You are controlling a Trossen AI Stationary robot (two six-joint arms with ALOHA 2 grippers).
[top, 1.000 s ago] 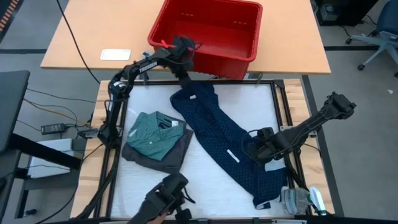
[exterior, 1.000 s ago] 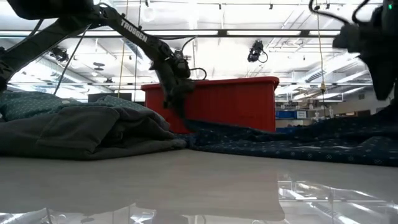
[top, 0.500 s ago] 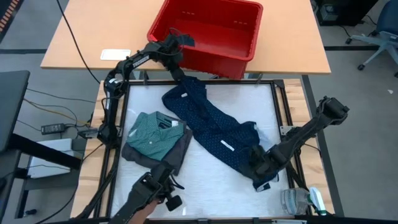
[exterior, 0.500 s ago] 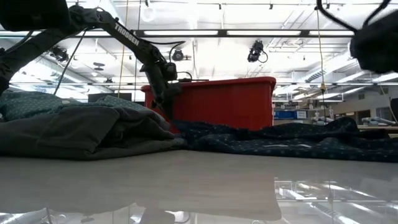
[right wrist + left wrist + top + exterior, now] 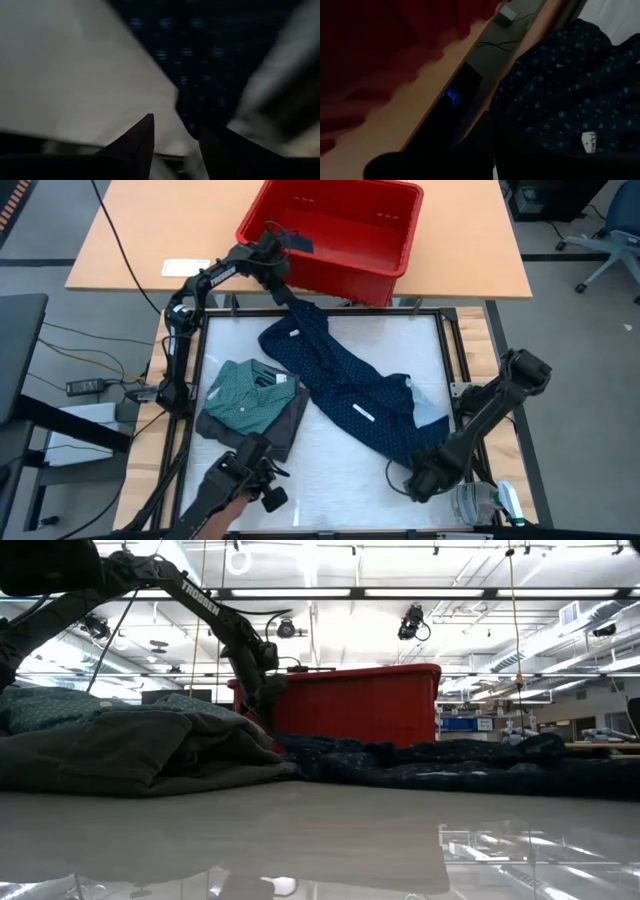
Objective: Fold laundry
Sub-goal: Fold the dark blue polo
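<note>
Two pieces look done: a folded teal-green dotted collared shirt [image 5: 247, 394] sits on top of a folded charcoal grey cloth piece [image 5: 281, 428] at the left side of the white table mat [image 5: 345, 475]. Still to fold, by my read: the long navy dotted cloth garment [image 5: 345, 385], spread loosely and rumpled across the mat. Its long axis runs diagonally, far-left corner by the red plastic basket [image 5: 335, 228] down to the near-right edge of the mat. The left gripper [image 5: 272, 252] is at the basket's near-left corner, clamped tight on the garment's far end, which rises off the mat towards it. The right gripper [image 5: 422, 478] is low at the near-right end, jaws part-way apart with the navy cloth's end near them in the wrist view, not gripping it yet. A dark scrap [image 5: 300, 243] shows inside the basket, maybe more laundry. So roughly mid-task; the garment needs flattening before folding.
</note>
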